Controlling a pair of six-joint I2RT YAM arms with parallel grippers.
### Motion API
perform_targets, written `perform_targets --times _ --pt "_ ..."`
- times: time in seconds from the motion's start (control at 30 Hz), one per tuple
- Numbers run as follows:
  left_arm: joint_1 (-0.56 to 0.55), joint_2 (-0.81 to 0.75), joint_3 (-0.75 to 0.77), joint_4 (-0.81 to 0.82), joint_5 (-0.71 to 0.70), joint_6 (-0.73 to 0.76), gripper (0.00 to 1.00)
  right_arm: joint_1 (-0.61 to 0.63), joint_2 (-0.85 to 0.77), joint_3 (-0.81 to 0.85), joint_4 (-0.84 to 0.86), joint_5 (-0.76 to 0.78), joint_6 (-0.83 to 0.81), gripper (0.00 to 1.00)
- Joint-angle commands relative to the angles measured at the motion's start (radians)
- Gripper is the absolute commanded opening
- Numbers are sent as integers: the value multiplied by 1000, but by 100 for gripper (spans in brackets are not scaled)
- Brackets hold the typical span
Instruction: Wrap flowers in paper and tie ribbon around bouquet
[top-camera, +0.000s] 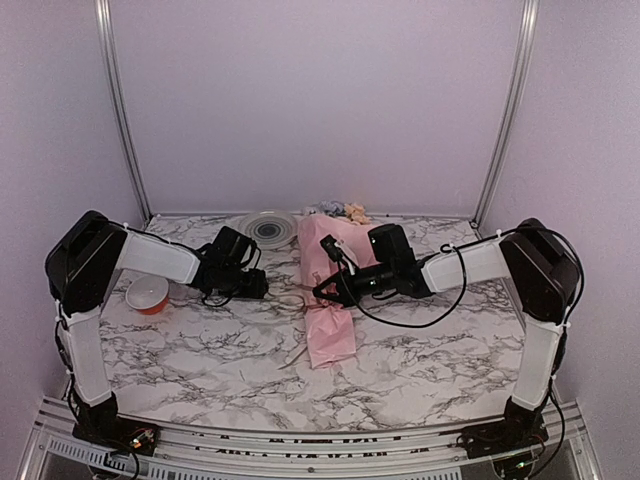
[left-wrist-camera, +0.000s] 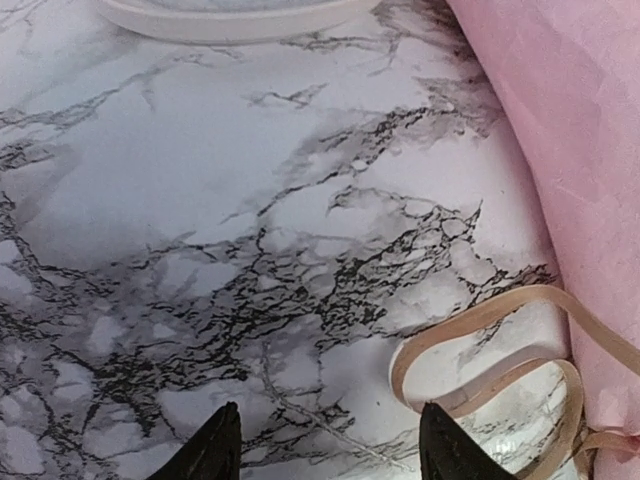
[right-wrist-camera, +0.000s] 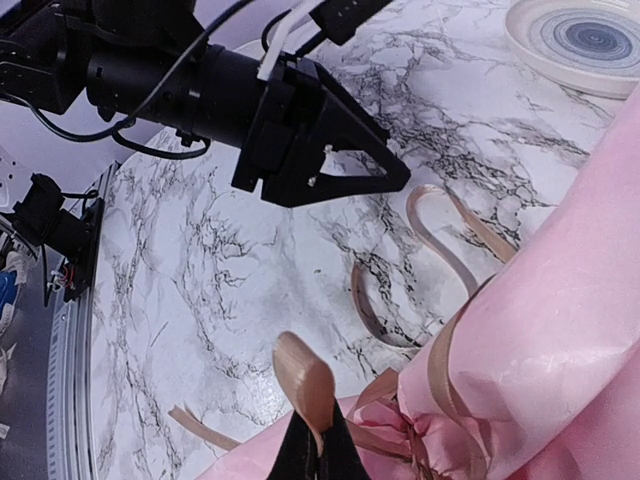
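The bouquet (top-camera: 331, 338) lies lengthwise at mid-table, a pink paper (right-wrist-camera: 560, 300) bundle with flowers (top-camera: 342, 210) showing at its far wide end. The tan ribbon (right-wrist-camera: 440, 225) circles the bundle's pinched waist and curls in loops on the marble to its left. My right gripper (right-wrist-camera: 320, 445) is shut on a folded end of the ribbon (right-wrist-camera: 305, 380), just above the paper. My left gripper (left-wrist-camera: 330, 420) stands open over bare marble with nothing between its fingers. A ribbon loop (left-wrist-camera: 500, 320) lies beside its right finger (left-wrist-camera: 445, 445), and the paper (left-wrist-camera: 570, 150) edge is further right.
A striped round plate (top-camera: 268, 228) sits at the back, left of the blooms. An orange-red bowl (top-camera: 147, 293) stands at the far left under the left arm. The back wall and two metal posts close the table's far side.
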Motion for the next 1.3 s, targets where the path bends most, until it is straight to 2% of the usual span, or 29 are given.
perform_targets --times 0.0,0.2,0.3,0.43,0.53,0.57,0.67,0.77,0.9,1.03,1.27 --pt "-9 62 65 -74 53 13 60 -2 -9 2 32 3 13 0" --pt "-11 85 67 -63 115 16 56 -2 -20 -9 43 4 20 0" --pt "-18 103 84 -65 129 21 51 -2 -21 -9 43 3 24 0" --pt "-37 125 112 -95 112 50 30 -2 -23 -11 43 2 28 0" --pt "-41 129 116 -106 194 72 4 -2 -19 -9 51 -1 40 0" --pt "-40 120 108 -103 217 76 0 -1 -18 -6 52 -1 46 0" --pt "-54 42 59 -77 247 110 0 -2 -12 -1 63 5 65 0" --pt "-87 -62 8 -61 272 212 0 -3 -4 11 78 9 95 0" --pt "-208 -160 -4 -107 341 369 0 -11 10 35 84 3 132 0" --pt "-279 -175 22 -112 452 427 0 -19 19 46 88 -11 158 0" --pt "-304 -107 161 -45 609 420 0 -35 13 24 106 -28 199 0"
